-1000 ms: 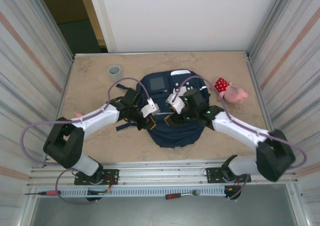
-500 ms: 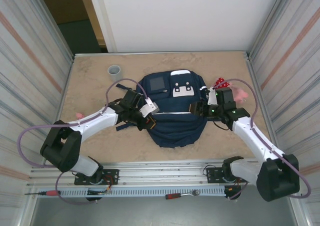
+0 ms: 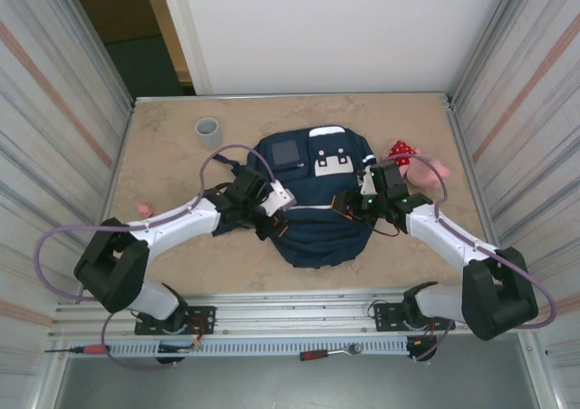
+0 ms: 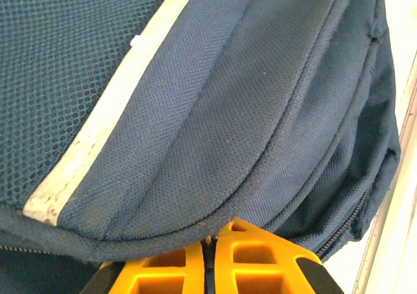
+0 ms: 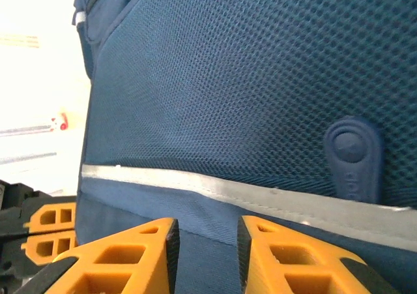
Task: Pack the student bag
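The student bag (image 3: pixel 317 232) lies flat mid-table, navy with white patches at its far end and a thin reflective stripe (image 4: pixel 98 131). At the bag's left side, my left gripper (image 3: pixel 277 211) is shut, and its orange fingertips (image 4: pixel 210 238) pinch the edge of a fabric seam. My right gripper (image 3: pixel 350 202) rests on the bag's right side with its jaws open. Its tips (image 5: pixel 206 232) sit against the navy fabric just below the stripe (image 5: pixel 260 196), with nothing held between them.
A pink and red plush toy (image 3: pixel 414 161) lies right of the bag. A grey cup (image 3: pixel 208 131) stands at the far left, and a small pink item (image 3: pixel 143 210) lies by the left arm. Striped curtains close both sides. Hand tools (image 3: pixel 326 353) lie on the near rail.
My right gripper left the bag's middle, swung out toward the plush toy, then came back to the bag's right side. The left gripper stayed about where it was.
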Tool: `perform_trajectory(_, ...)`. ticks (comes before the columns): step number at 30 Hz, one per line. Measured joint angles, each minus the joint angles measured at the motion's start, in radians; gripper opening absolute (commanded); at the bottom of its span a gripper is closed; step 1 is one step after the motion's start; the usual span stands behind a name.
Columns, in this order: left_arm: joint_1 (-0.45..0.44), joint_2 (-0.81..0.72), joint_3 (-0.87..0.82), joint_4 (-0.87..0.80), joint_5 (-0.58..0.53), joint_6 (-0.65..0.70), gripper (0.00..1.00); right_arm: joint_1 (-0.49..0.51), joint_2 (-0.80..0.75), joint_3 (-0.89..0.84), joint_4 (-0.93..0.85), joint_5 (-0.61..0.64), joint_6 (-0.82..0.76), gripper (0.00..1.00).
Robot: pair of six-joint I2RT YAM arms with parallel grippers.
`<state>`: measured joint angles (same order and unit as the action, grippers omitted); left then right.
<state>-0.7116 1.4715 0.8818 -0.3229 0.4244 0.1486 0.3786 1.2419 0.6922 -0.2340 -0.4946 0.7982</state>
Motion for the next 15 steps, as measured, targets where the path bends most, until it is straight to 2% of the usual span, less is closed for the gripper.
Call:
perform_trajectory(1, -0.011, 0.004, 0.005, 0.001, -0.005, -0.005, 0.0, 0.001, -0.003, -0.001, -0.003, 0.003, 0.003, 0.37)
perform_trajectory(4, -0.027, 0.011, 0.01, 0.005, -0.024, -0.015, 0.0, -0.016, -0.048, 0.0, -0.044, 0.021, 0.003, 0.61)
perform_trajectory(6, -0.028, 0.011, 0.01, 0.003, -0.035, -0.015, 0.0, -0.056, -0.101, 0.0, -0.089, 0.023, 0.002, 0.67)
perform_trajectory(10, -0.021, 0.011, 0.01, 0.002, -0.045, -0.015, 0.0, -0.193, -0.201, -0.006, -0.166, 0.023, -0.002, 0.67)
perform_trajectory(15, -0.003, 0.011, 0.01, -0.002, -0.053, -0.014, 0.0, -0.282, -0.184, -0.043, -0.186, -0.031, -0.002, 0.54)
